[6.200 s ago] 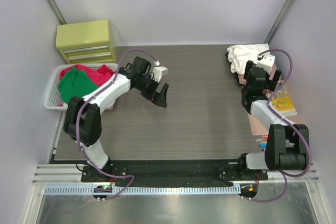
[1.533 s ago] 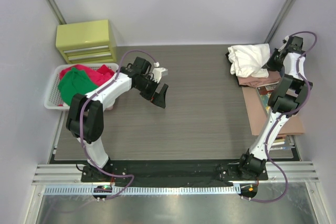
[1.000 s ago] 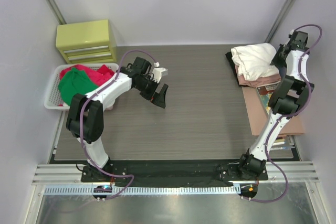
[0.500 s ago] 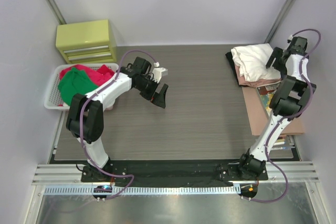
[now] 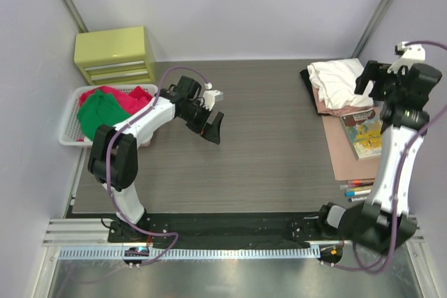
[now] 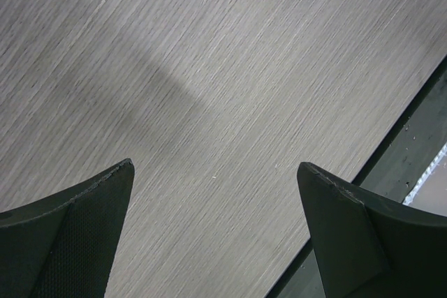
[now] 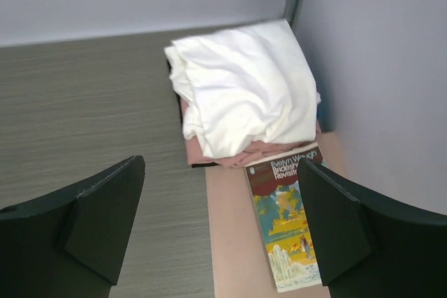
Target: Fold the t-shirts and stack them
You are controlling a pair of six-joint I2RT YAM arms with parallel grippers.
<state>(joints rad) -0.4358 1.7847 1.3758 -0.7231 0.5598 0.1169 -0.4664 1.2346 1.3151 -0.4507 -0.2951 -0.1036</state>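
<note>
- Jaws of the right hand stand wide with nothing between them; it hangs above the far right corner of the desk and touches no cloth
- Just ahead of it lies the stack: a white t-shirt on top, folded but rumpled at its edges, over a salmon-pink t-shirt
- A dark layer shows at the stack's left edge, perhaps a black shirt; I cannot tell
- The stack rests partly on a brown mat, with a book at its near edge
- The left hand hovers over bare desk left of the middle, jaws wide and empty
- At the desk's left edge a basket holds a red t-shirt and a green t-shirt, bunched and unfolded
- My judgement: two or three shirts are done, at least two remain, and fetching one from the basket comes next
</note>
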